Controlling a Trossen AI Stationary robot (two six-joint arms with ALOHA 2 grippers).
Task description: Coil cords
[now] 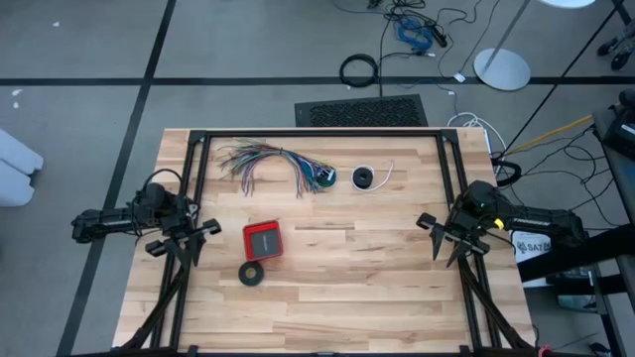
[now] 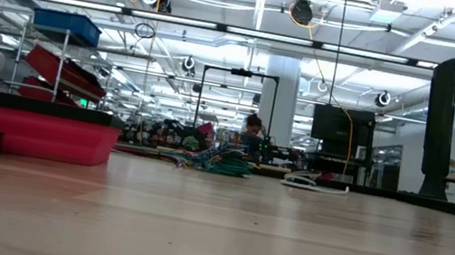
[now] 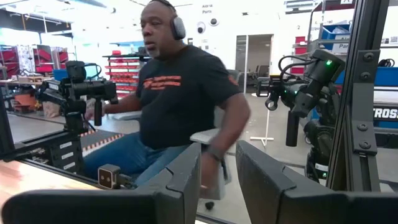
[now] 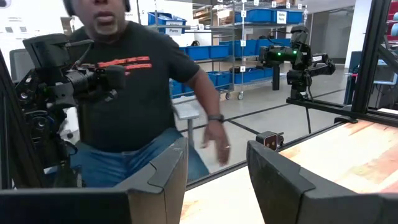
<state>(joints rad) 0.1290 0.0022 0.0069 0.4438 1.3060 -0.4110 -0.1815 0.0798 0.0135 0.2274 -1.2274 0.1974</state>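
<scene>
**Cords untouched, both arms waiting at the table's sides**

Nothing of the coiling looks begun. The teal-green wire (image 1: 319,177) lies as a small bunch at the far middle of the table (image 1: 397,288), touching the end of a fanned bundle of coloured wires (image 1: 260,159). Just beside it sits the white cord (image 1: 382,176) with its small black round piece (image 1: 364,178). Neither is in any grip.

The left gripper (image 1: 187,235) hangs at the table's left edge, its fingers (image 3: 180,180) spread with a clear gap and nothing between them. The right gripper (image 1: 448,238) hangs at the right edge, fingers (image 4: 165,171) likewise apart and empty. Both are well apart from the cords, so reaching, gathering and winding are all left to do, as I judge it.

A red box (image 1: 263,240) and a black ring (image 1: 252,274) lie nearer the front.

Hard to make out: whether the teal wire is tangled or already wound, and how it meets the coloured bundle. From table height the cords show only as a low heap far off. A person (image 3: 180,93) sits beyond the table.
</scene>
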